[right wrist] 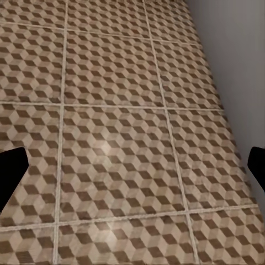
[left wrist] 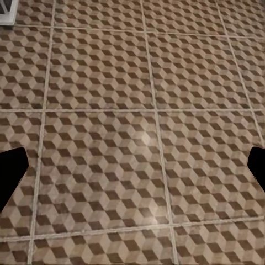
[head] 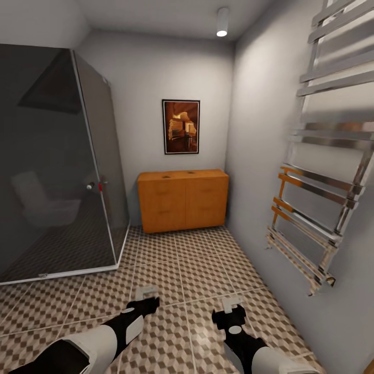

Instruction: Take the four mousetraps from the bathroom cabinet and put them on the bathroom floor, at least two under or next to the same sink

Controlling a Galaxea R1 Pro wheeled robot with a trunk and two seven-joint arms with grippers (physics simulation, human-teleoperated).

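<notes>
Drive straight to cabinet (head: 183, 200) at far wall, stop square before drawer fronts. Left gripper (head: 147, 294), right gripper (head: 229, 303): fingers spread, empty.

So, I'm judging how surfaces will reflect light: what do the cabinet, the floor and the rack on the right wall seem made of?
The cabinet looks like orange-brown wood with a matte finish and faint grain. The bathroom floor looks like glossy ceramic tile: cube pattern, pale grout lines, soft glare. The wall rack looks like polished chrome, its bars mirroring the cabinet's orange.
</notes>
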